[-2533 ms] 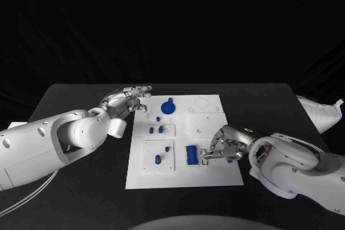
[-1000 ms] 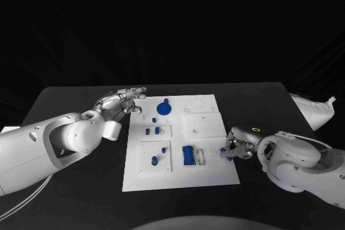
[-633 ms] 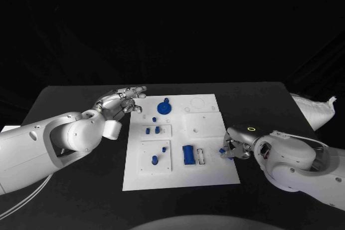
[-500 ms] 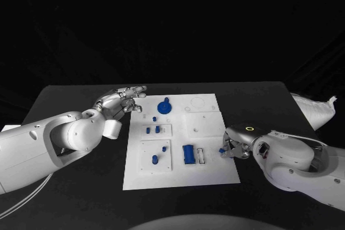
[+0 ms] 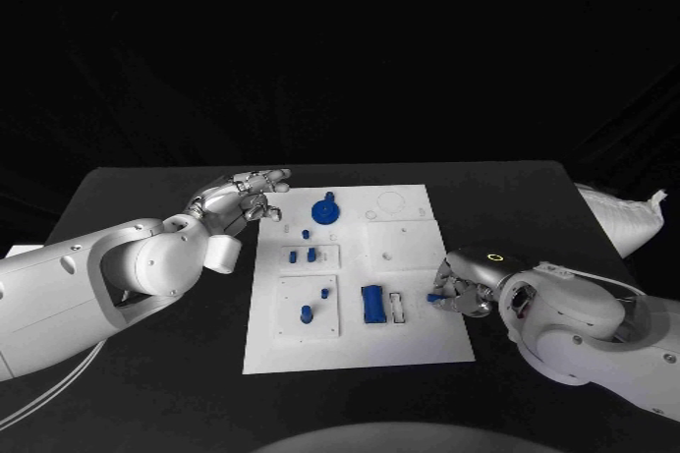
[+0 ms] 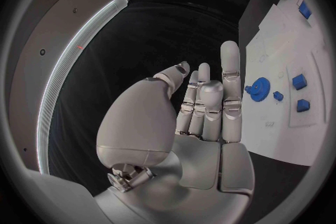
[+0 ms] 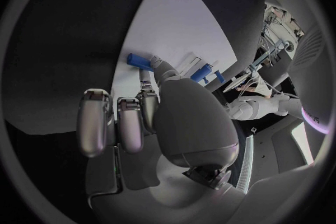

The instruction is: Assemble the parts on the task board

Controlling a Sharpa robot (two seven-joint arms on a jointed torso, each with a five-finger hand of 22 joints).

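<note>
**Task board with blue parts, both hands at its side edges**

Left hand [image 5: 244,195] hovers beside the far-left corner of the task board [image 5: 411,340], fingers straight, spread and holding nothing, as the left wrist view confirms [image 6: 203,117]. The white task board lies at the middle of the black tabletop [image 5: 141,394], long side running from near edge to far edge. In its far-left region lies a blue gear [image 5: 327,212]. Below it, a raised square plate [image 5: 313,257] carries small blue pegs [image 5: 304,256]; a second square plate [image 5: 311,309] nearer the front edge carries two more blue pieces [image 5: 307,316]. At mid-board a blue rectangular block [image 5: 374,304] stands beside a small clear frame [image 5: 398,306]. The right half shows pale recesses whose contents cannot be made out. Right hand [image 5: 456,294] hovers above the board's right edge, fingertips pinching a small blue part [image 5: 433,300] in the air; the right wrist view shows this part [image 7: 137,60] in the fingertips, its cylindrical shape sticking out plainly.
</note>
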